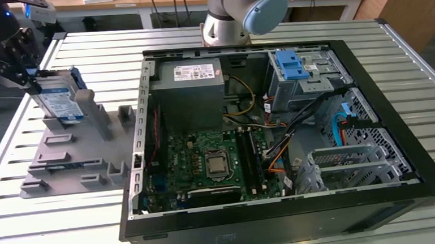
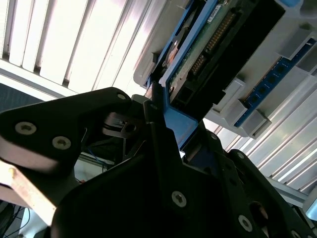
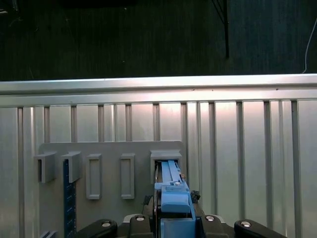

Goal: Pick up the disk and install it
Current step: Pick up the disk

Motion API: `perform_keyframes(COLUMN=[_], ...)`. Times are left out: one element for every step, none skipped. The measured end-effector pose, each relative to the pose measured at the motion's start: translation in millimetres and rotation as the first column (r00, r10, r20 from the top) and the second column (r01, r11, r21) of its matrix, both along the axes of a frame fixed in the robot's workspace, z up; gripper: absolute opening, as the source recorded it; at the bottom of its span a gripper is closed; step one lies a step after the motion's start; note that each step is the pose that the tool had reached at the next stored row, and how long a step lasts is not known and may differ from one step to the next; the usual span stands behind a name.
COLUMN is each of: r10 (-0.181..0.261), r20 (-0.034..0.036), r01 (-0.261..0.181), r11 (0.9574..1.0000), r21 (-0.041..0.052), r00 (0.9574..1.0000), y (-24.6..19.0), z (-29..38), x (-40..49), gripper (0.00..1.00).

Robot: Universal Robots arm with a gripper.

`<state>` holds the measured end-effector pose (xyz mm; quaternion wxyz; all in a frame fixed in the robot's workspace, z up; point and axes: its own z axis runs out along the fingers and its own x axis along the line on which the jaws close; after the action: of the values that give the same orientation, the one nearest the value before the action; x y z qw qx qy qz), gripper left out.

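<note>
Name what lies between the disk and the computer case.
Between the disk and the computer case, the exterior view shows the grey holder's upright posts and a strip of slatted table.

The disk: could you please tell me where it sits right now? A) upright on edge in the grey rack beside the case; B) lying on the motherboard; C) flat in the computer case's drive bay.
A: the disk stands on edge in the grey rack, towards the exterior view's left of the open computer case, with the claw at its upper end.
</note>
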<state>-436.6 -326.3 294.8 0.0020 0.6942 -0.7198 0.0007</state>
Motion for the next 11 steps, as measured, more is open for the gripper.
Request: perform_keyframes(r10=[0.000, 0.000, 0.000, 0.000, 0.000, 0.000, 0.000, 0.000, 0.000, 0.000, 0.000], r20=[0.0001, 0.0001, 0.0001, 0.0001, -0.0001, 0.0000, 0.0000, 0.0000, 0.0001, 0.0000, 0.0000], r01=[0.000, 0.000, 0.000, 0.000, 0.000, 0.000, 0.000, 0.000, 0.000, 0.000, 0.000], r11=[1.0000, 1.0000, 1.0000, 1.0000, 1.0000, 1.0000, 1.0000, 1.0000, 1.0000, 1.0000, 1.0000], r21=[0.0000, 0.0000, 0.0000, 0.0000, 0.0000, 0.0000, 0.0000, 0.0000, 0.0000, 0.0000, 0.0000], r00=[1.0000, 1.0000, 1.0000, 1.0000, 1.0000, 1.0000, 1.0000, 1.0000, 1.0000, 1.0000, 1.0000], y=[0.0, 0.0, 0.0, 0.0, 0.0, 0.0, 0.0, 0.0, 0.1, 0.1, 0.1], z=[0.9, 1.8, 3.0, 4.0, 4.8, 5.4, 6.0, 6.6, 7.1, 7.7, 8.3], x=[0.0, 0.0, 0.0, 0.0, 0.0, 0.0, 0.0, 0.0, 0.0, 0.0, 0.0], gripper=[0.36, 0.36, 0.36, 0.36, 0.36, 0.36, 0.36, 0.36, 0.36, 0.36, 0.36])
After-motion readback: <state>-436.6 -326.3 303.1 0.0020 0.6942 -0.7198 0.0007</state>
